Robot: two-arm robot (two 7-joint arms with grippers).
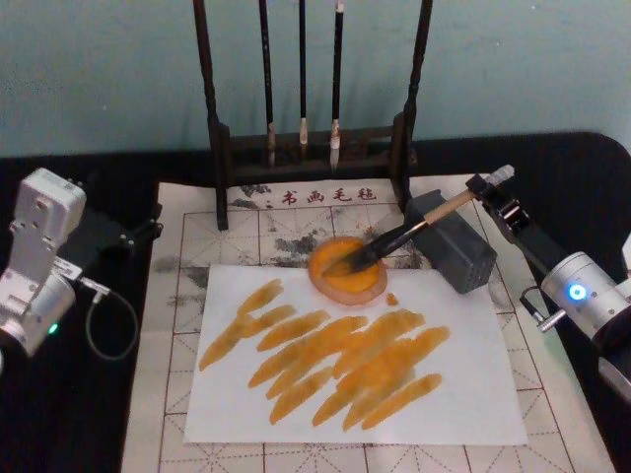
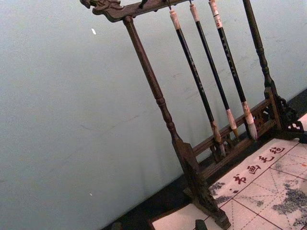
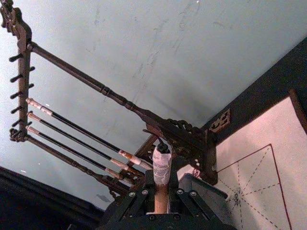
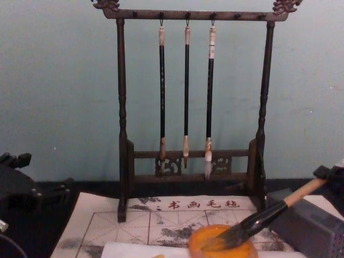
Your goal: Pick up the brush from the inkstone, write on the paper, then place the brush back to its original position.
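the right gripper (image 1: 490,194) sits at two o'clock of the paper (image 1: 473,394), pinching the brush (image 1: 394,239) near its white cap; from there the handle runs toward eight o'clock, across the grey block (image 1: 458,251), with the bristles lying in the orange dish (image 1: 345,281) on the paper's twelve o'clock edge; i judge the writing done — orange strokes cross the sheet — so the coming move is letting go and backing out toward two; the left gripper (image 1: 138,232) is parked at nine, its jaws wide open; gridded mat (image 1: 187,227) beneath, brush rack (image 1: 212,99) close at twelve.
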